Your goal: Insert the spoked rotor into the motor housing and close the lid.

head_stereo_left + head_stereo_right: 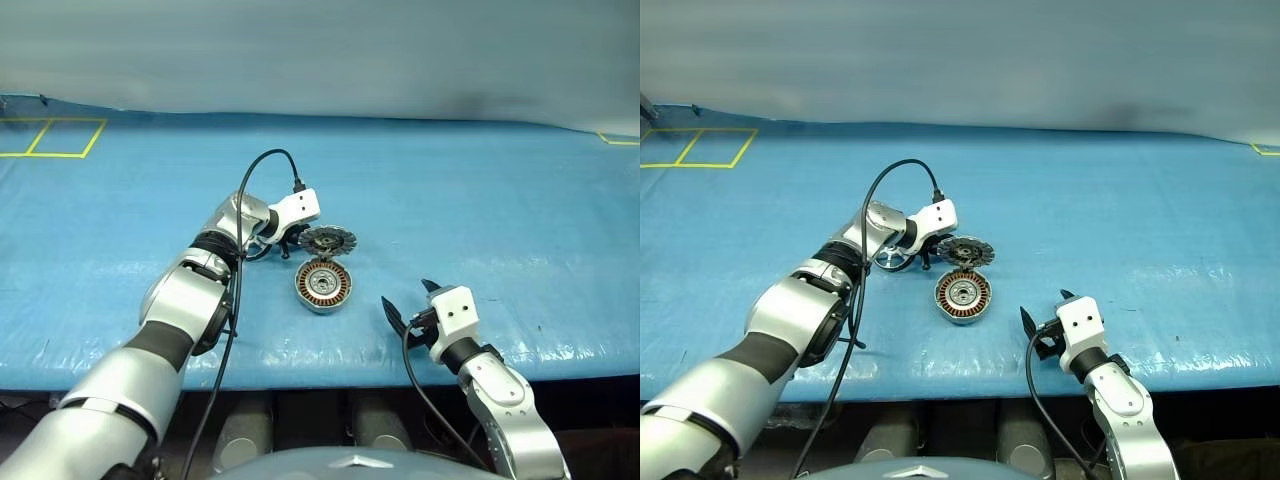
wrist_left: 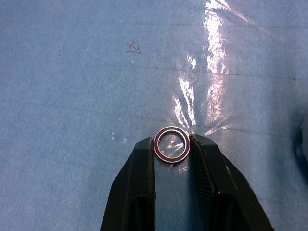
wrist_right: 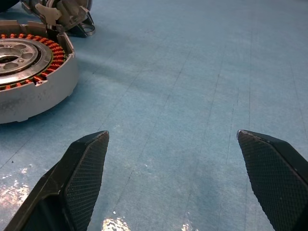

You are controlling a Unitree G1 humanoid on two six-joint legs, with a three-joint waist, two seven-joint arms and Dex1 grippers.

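The motor housing [image 1: 323, 285] sits on the blue mat with its copper windings showing, and its grey wall [image 3: 38, 101] appears in the right wrist view. The lid [image 1: 327, 240] lies open just behind it, dark ribbed face up. The spoked rotor [image 1: 890, 258] lies flat on the mat left of the lid, beside my left wrist. My left gripper [image 2: 172, 142] is down at the mat next to the lid, its fingers pressed on both sides of a small thin ring [image 2: 162, 154]. My right gripper [image 1: 408, 296] hovers open near the front edge, right of the housing, holding nothing.
Yellow tape squares [image 1: 50, 137] mark the far left of the mat, and a yellow corner [image 1: 620, 138] marks the far right. A black cable [image 1: 255, 170] loops up from my left wrist. The table's front edge [image 1: 330, 362] runs close below the housing.
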